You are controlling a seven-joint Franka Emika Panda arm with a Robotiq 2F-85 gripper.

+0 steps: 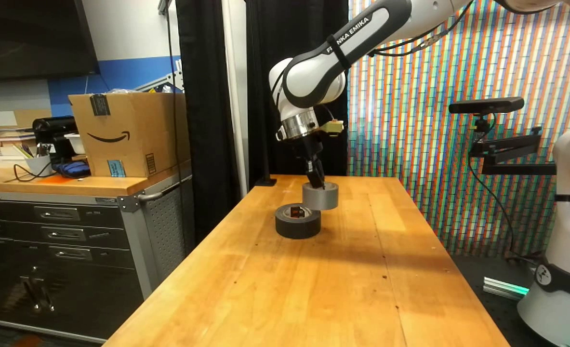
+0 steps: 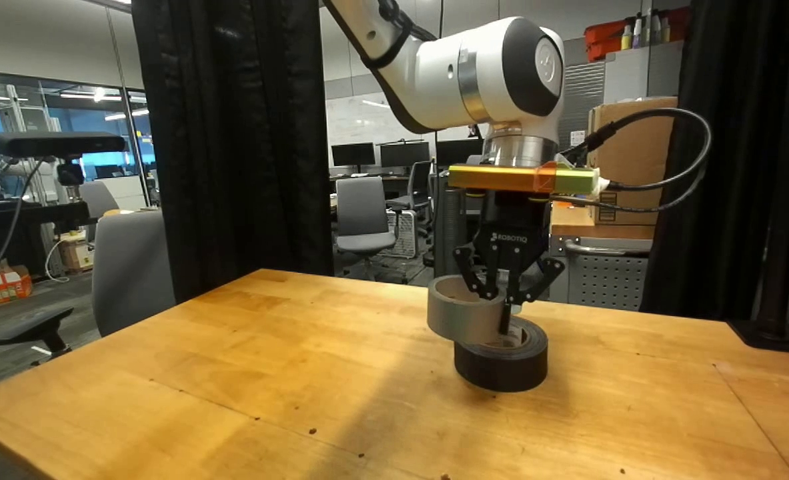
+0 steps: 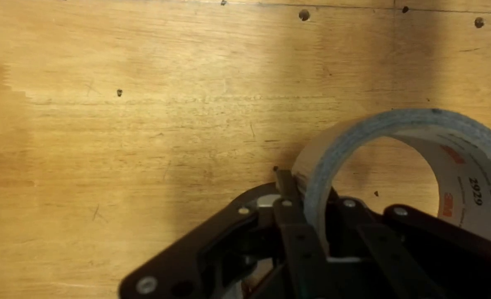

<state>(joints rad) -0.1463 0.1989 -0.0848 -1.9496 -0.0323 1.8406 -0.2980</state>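
Observation:
My gripper (image 2: pixel 505 307) is shut on the wall of a silver tape roll (image 2: pixel 464 320), one finger inside the ring and one outside. The silver roll shows also in an exterior view (image 1: pixel 320 197) and, with its printed inner core, in the wrist view (image 3: pixel 467 182). It is held raised above the table, roughly level, its ring open upward. A black tape roll (image 2: pixel 501 370) lies flat on the table just below and beside it, also in an exterior view (image 1: pixel 298 228). I cannot tell whether the rolls touch. In the wrist view the gripper (image 3: pixel 311 199) hides most of the black roll.
The wooden table (image 1: pixel 323 284) spreads under both rolls. A black stand base (image 2: pixel 771 337) sits on its edge. Black curtains (image 1: pixel 207 106) hang behind. A cabinet (image 1: pixel 63 231) with a cardboard box (image 1: pixel 125 135) stands beside the table. A sensor on an arm mount (image 1: pixel 487 106) stands near the robot base.

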